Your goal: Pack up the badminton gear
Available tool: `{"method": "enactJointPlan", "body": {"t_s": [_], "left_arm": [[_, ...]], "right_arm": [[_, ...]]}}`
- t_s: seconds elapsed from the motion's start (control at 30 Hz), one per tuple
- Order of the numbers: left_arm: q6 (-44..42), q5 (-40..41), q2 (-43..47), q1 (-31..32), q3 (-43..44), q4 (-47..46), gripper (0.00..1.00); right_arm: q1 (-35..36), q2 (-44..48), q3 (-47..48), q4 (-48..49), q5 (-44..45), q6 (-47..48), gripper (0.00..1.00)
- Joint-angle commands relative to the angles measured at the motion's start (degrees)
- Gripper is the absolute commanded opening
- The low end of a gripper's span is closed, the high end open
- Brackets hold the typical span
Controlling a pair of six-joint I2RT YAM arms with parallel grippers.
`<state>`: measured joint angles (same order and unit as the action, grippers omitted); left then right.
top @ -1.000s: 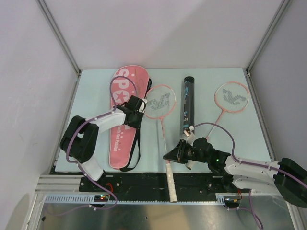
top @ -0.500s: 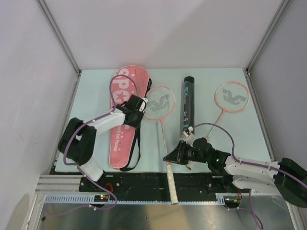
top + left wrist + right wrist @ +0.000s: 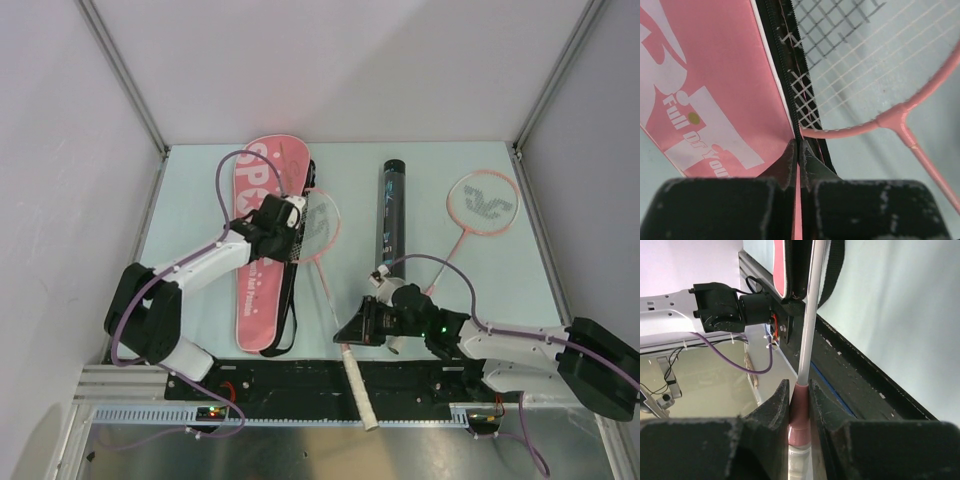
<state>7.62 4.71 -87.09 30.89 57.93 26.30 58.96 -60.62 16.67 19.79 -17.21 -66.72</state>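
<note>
The pink racket case point(image 3: 258, 262) lies at the left, its zip edge point(image 3: 790, 85) raised. My left gripper point(image 3: 287, 224) point(image 3: 799, 150) is shut on that pink edge. One pink-framed racket point(image 3: 320, 222) has its strung head point(image 3: 850, 55) partly under the case's open flap. Its thin shaft point(image 3: 807, 335) runs back to my right gripper point(image 3: 350, 332) point(image 3: 799, 392), which is shut on the pink cone above the white handle point(image 3: 358, 388). A second racket point(image 3: 482, 200) lies at the right. The black printed tube point(image 3: 390, 212) lies between them.
The black strap point(image 3: 290, 318) of the case loops along its right side. The table's black front rail point(image 3: 330, 378) runs under the held racket's handle. Grey walls close in the left, back and right. The left arm's base point(image 3: 722, 307) shows beyond the racket shaft.
My left gripper has shut on the case's edge and pulled it up. My right gripper has moved left, sliding the racket head under the flap.
</note>
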Motion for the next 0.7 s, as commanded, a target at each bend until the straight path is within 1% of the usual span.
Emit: {"method": "enactJointPlan", "body": {"t_s": [0.0, 0.2, 0.37, 0.47, 0.53, 0.67], "left_arm": [[2.5, -3.5, 4.1, 1.1, 0.1, -1.1, 0.0], [7.6, -9.7, 6.2, 2.3, -0.8, -2.1, 0.0], [11.1, -11.5, 8.1, 4.0, -2.0, -2.4, 0.0], [12.3, -11.9, 9.3, 4.9, -2.8, -2.8, 0.0], [13.3, -12.2, 10.2, 5.3, -3.6, -3.4, 0.0], [17.1, -12.6, 12.5, 5.5, -5.9, -5.7, 0.0]], "right_arm": [[-0.3, -3.1, 5.8, 8.4, -3.1, 2.7, 0.0], [-1.4, -9.1, 9.7, 11.2, -0.6, 3.0, 0.0], [-3.4, -16.3, 12.5, 14.8, 0.9, 4.8, 0.0], [-4.5, -19.5, 14.2, 15.5, 2.5, 7.8, 0.0], [-5.4, -21.4, 15.3, 15.5, 4.1, 9.2, 0.0], [-7.0, -26.0, 16.2, 19.0, 7.7, 9.3, 0.0]]}}
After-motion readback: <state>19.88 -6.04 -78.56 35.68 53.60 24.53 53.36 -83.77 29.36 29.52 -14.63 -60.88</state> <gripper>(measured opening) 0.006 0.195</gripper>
